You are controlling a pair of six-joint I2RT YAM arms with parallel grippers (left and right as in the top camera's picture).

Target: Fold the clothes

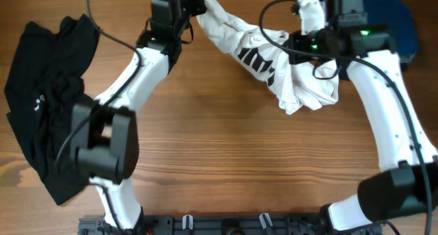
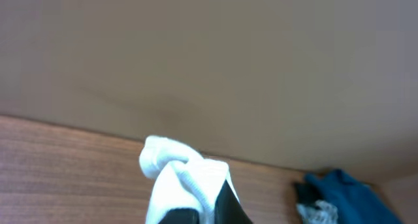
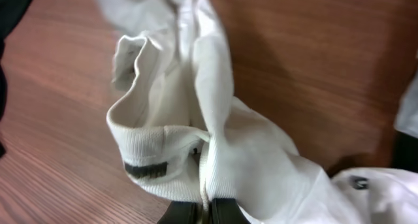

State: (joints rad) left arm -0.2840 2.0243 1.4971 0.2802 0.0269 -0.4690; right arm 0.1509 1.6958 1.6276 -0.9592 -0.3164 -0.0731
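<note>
Our right jaws are pressed together on the white T-shirt (image 3: 248,152). They pinch it at the ribbed neckband (image 3: 157,162), just beside a small dark label (image 3: 142,168). From that pinch the collar opens out in a loose loop and the cloth runs away from the wrist camera in folds.

Our left jaws are closed too, on a bunched end of the same shirt. In the left wrist view a knot of white cloth pokes up past one dark finger (image 2: 228,201), with a plain beige wall (image 2: 209,54) behind it.

From overhead, the shirt is strung between the two arms at the far side of the desk (image 1: 226,159). It sags in the middle, with its black print (image 1: 256,60) facing up. A crumpled flap hangs low near the right arm, and we cannot tell whether it touches the wood.

Well apart from all this, a black garment (image 1: 48,105) lies heaped along the left edge of the desk, partly under the left arm. A blue garment (image 1: 387,16) sits at the far right corner, behind the right arm. The left wrist view shows a scrap of pale grey cloth (image 2: 317,212) against it.
</note>
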